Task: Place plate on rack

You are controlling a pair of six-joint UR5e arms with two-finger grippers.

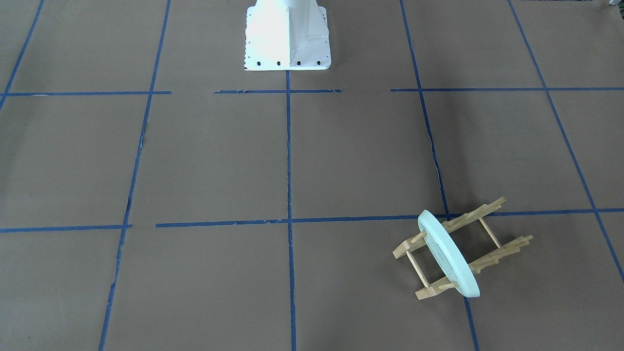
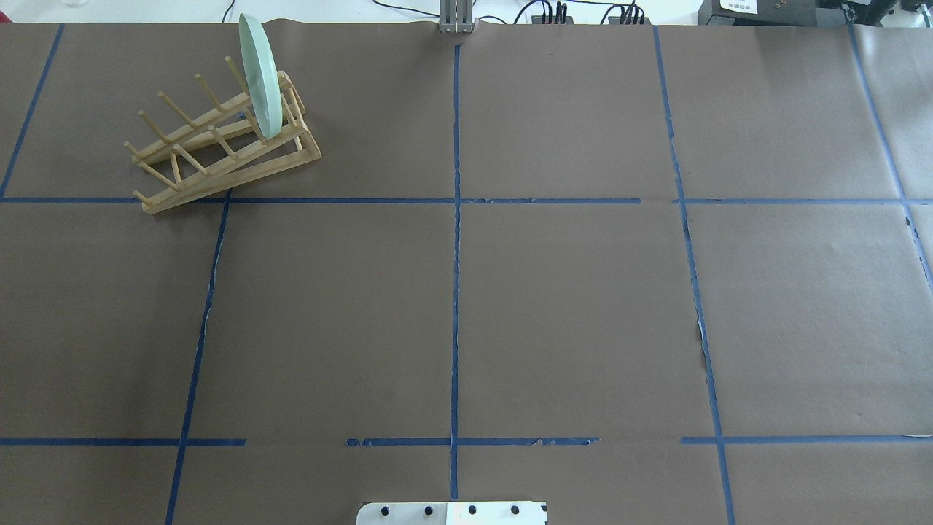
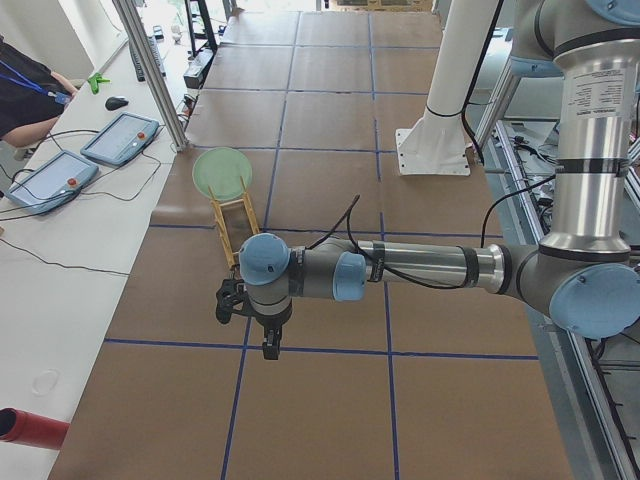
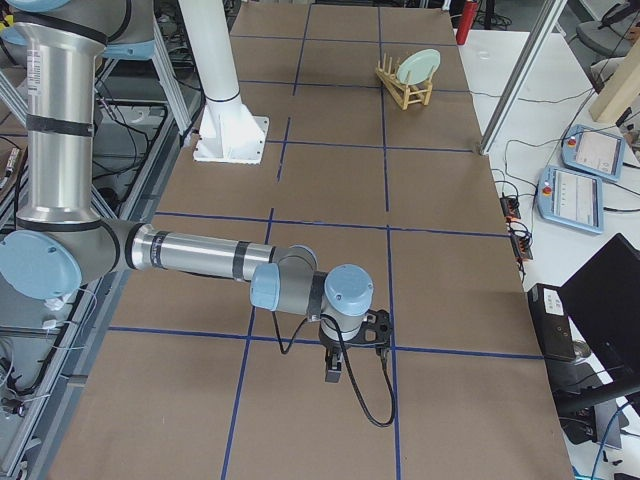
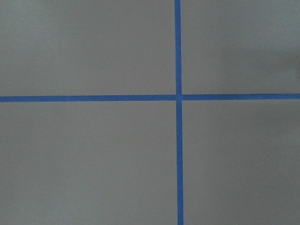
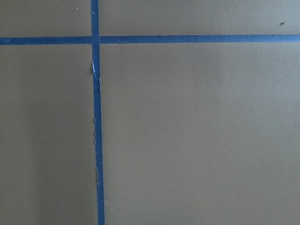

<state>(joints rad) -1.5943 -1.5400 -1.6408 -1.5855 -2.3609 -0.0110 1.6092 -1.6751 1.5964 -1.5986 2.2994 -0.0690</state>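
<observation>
The pale mint-green plate (image 2: 260, 76) stands on edge between the pegs at one end of the light wooden rack (image 2: 219, 157), at the table's far left corner. Both also show in the front-facing view, plate (image 1: 448, 253) and rack (image 1: 490, 229). Neither gripper is near them. My left gripper (image 3: 268, 340) shows only in the exterior left view, held over the table on a stretched-out arm. My right gripper (image 4: 335, 365) shows only in the exterior right view. I cannot tell whether either is open or shut. Both wrist views show only brown paper and blue tape.
The table is covered in brown paper with a grid of blue tape (image 2: 455, 292). The robot's white base (image 1: 287, 36) stands at the near middle edge. Tablets (image 3: 120, 138) and an operator sit beyond the far edge.
</observation>
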